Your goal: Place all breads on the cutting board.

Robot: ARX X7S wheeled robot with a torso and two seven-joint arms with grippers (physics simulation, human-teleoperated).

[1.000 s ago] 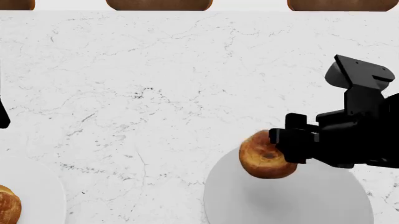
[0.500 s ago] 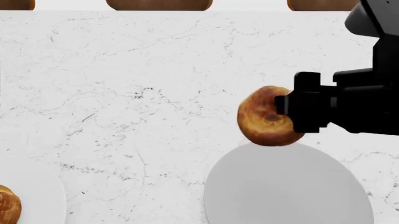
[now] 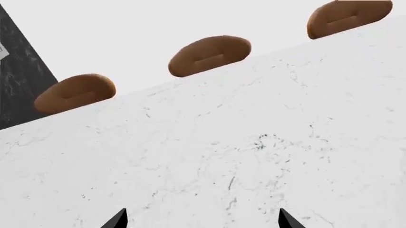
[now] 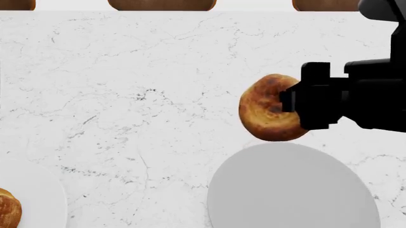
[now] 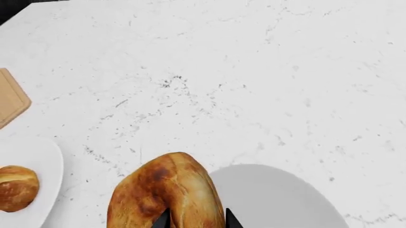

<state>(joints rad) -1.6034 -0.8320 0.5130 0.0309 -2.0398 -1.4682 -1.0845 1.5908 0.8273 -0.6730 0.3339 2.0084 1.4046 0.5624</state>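
Observation:
In the head view, a golden-brown bread (image 4: 265, 111) with a dark sunken centre hangs above the marble counter, just beyond a grey plate. My right gripper (image 4: 288, 102) is shut on it from the right. The right wrist view shows this same bread (image 5: 159, 192) pinched between the fingertips of the right gripper (image 5: 195, 221). A second bread (image 4: 7, 209) lies on a white plate at the near left, also visible as a bread (image 5: 17, 187) in the right wrist view. Only a corner of the wooden cutting board (image 5: 11, 97) shows. My left gripper (image 3: 201, 221) is open over bare counter.
A bare grey plate (image 4: 292, 190) lies under and in front of the lifted bread. The white plate (image 4: 44, 199) sits at the near left edge. Brown rounded chair backs (image 4: 161, 4) line the counter's far edge.
My right gripper has lifted the dark-centred bread off the grey plate and carried it away from me, over the counter beyond the plate. The other bread has not moved.

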